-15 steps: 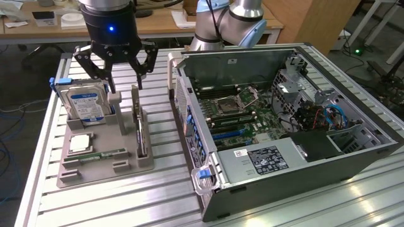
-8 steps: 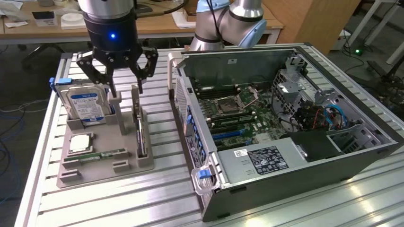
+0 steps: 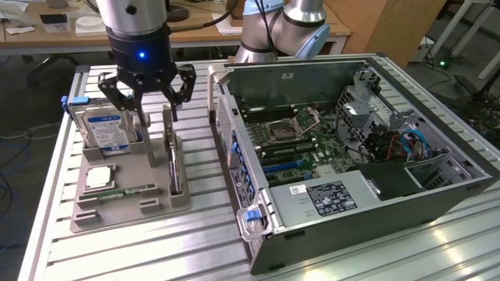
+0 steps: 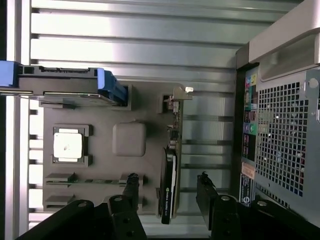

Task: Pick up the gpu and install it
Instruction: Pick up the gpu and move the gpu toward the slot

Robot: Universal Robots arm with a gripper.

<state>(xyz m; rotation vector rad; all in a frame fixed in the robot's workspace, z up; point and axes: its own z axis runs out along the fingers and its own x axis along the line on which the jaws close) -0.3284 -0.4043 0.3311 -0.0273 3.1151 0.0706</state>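
Wrist view looks down past the black two-fingered gripper [image 4: 167, 176], its jaws spread wide and its body cut off at the frame edge. Between them stands the thin dark gpu card [image 4: 170, 165], edge-on with its faces hidden, upright in the grey moulded tray [image 4: 147, 107], near the open computer case [image 4: 280, 130].

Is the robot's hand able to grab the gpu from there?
Probably yes: the open hand hangs right over the gpu, one finger each side, nothing between.
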